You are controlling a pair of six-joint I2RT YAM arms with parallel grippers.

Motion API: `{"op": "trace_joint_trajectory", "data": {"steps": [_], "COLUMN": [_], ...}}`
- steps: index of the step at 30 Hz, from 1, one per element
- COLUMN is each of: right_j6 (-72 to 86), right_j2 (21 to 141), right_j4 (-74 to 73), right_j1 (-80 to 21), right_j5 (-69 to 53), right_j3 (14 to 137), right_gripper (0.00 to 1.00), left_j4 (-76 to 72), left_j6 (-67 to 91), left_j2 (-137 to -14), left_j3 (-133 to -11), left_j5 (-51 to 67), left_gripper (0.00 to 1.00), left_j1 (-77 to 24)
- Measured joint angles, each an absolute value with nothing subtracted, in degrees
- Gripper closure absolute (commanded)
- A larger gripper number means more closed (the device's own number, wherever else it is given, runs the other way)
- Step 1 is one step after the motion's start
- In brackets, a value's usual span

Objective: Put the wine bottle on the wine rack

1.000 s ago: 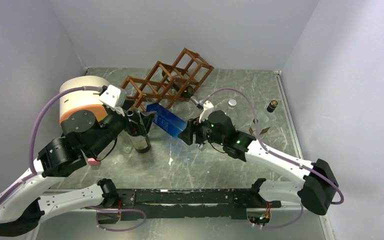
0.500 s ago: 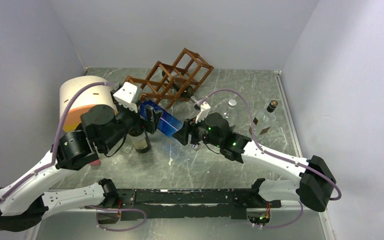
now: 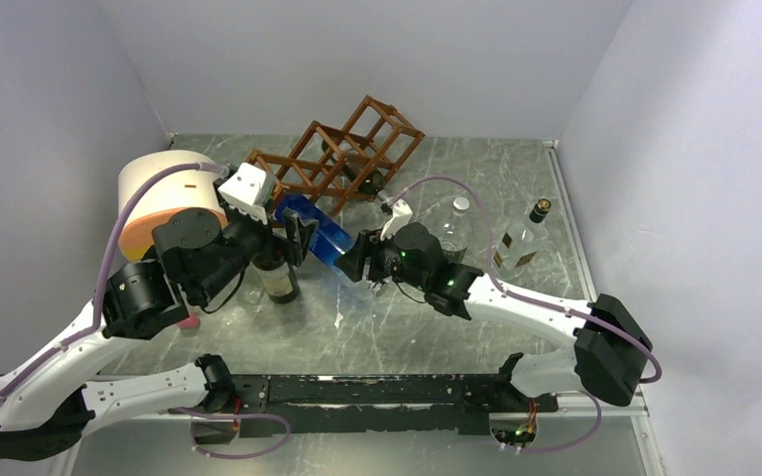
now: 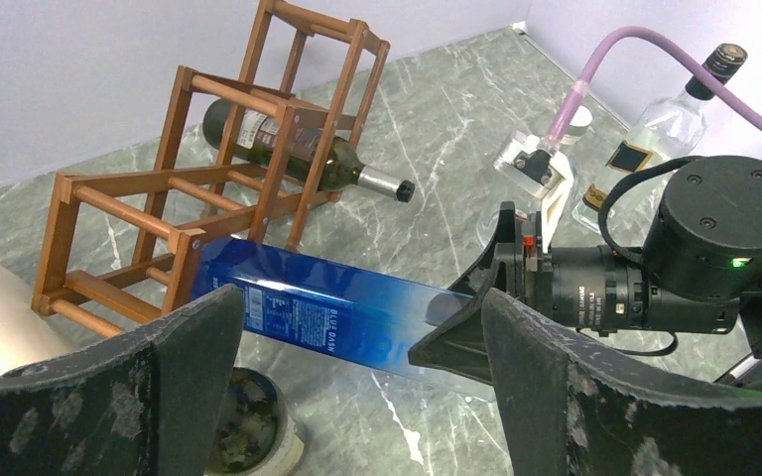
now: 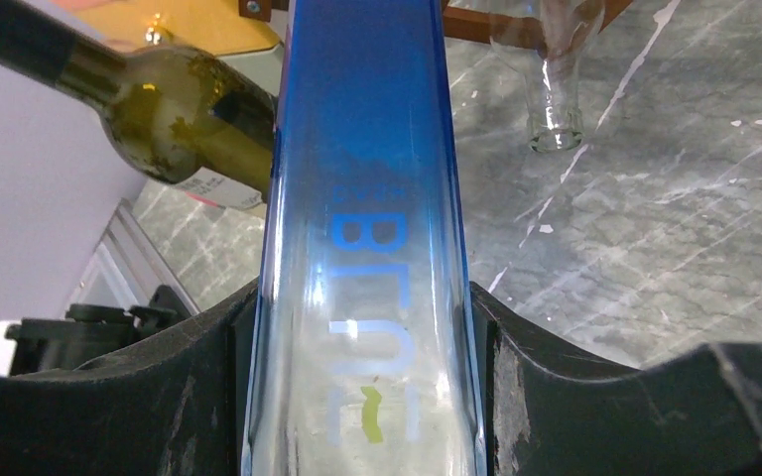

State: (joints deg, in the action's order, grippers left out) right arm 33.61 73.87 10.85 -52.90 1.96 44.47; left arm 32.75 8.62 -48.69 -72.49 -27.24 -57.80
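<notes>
My right gripper (image 5: 362, 342) is shut on one end of a blue box, which it holds level above the table. The box's (image 3: 316, 228) other end points at the low front of the reddish-brown wooden wine rack (image 3: 332, 159); I cannot tell whether they touch. My left gripper (image 4: 357, 332) stands open, its fingers (image 4: 184, 367) wide apart short of the blue box (image 4: 308, 309) and not touching it. A green bottle (image 4: 298, 154) lies in the rack (image 4: 174, 178).
A dark bottle (image 3: 278, 278) stands upright under the left gripper (image 3: 298, 236). The cream-and-orange cylinder (image 3: 164, 193) sits at the left. Two clear glass bottles (image 3: 456, 223) (image 3: 526, 233) stand at the right, behind the right arm.
The right gripper has carried the blue box left toward the rack. The left gripper has barely moved.
</notes>
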Motion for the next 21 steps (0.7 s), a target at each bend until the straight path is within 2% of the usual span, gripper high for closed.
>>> {"op": "trace_joint_trajectory", "data": {"steps": [9,21], "right_j6": [41.0,41.8], "right_j2": [80.7,91.6], "right_j4": [20.6,31.0], "right_j1": [-54.2,-55.9], "right_j5": [6.1,11.7], "right_j3": [44.5,48.5], "right_gripper": [1.00,1.00], "left_j4": [33.1,35.0], "left_j6": [10.4,14.2], "left_j2": [-47.8,-44.4], "left_j3": [-72.8,-74.2], "left_j5": [-27.2,-26.6], "left_gripper": [0.08,0.09], "left_j1": [-57.8,-57.8]}}
